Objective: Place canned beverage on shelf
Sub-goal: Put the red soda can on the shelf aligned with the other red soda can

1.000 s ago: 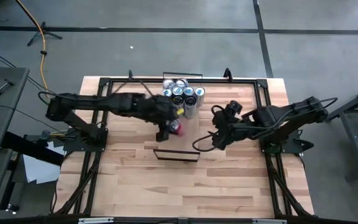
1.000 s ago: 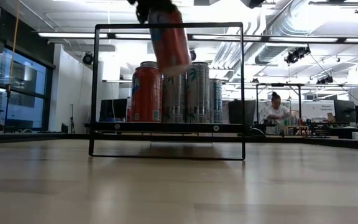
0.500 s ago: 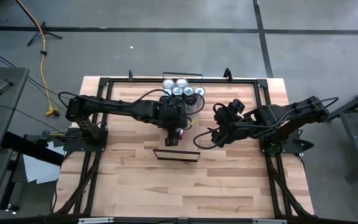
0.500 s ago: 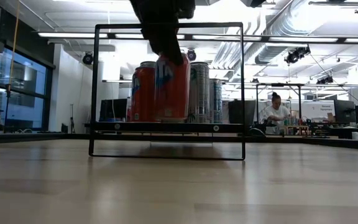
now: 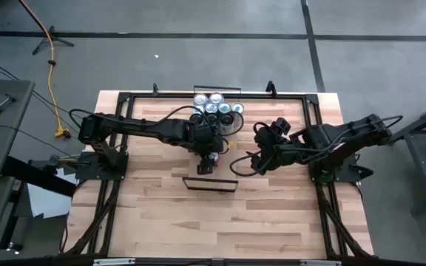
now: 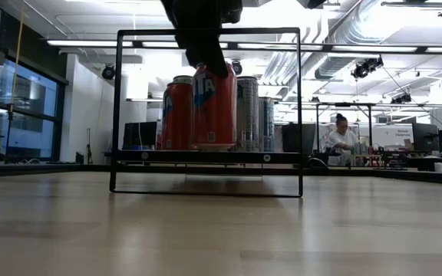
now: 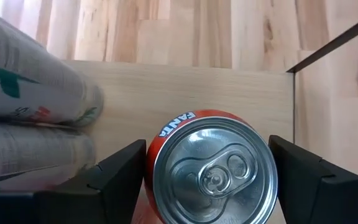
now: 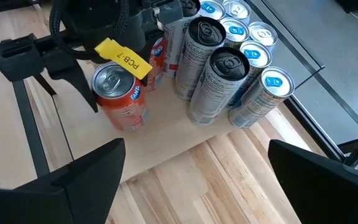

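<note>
A wide butcher-block tabletop (image 5: 272,214) carries two dark robot arms and, near its middle, a narrow light-wood shelf (image 8: 166,134) with a thin black metal frame (image 6: 298,115). On the shelf's far part stands a cluster of tall silver cans (image 8: 229,59), with another red can (image 6: 176,115) among them.

The left arm reaches in from the left side of the table, its left gripper (image 7: 210,180) pointing down over an orange canned beverage (image 7: 211,168). The can stands upright on the shelf, near the framed end and just beside the cluster. The gripper's fingers (image 7: 120,177) sit on either side of the can's top with narrow gaps showing, so the jaws look parted rather than clamped.

The right arm waits on the right side, its right gripper (image 8: 191,180) spread wide and empty, facing the shelf.
</note>
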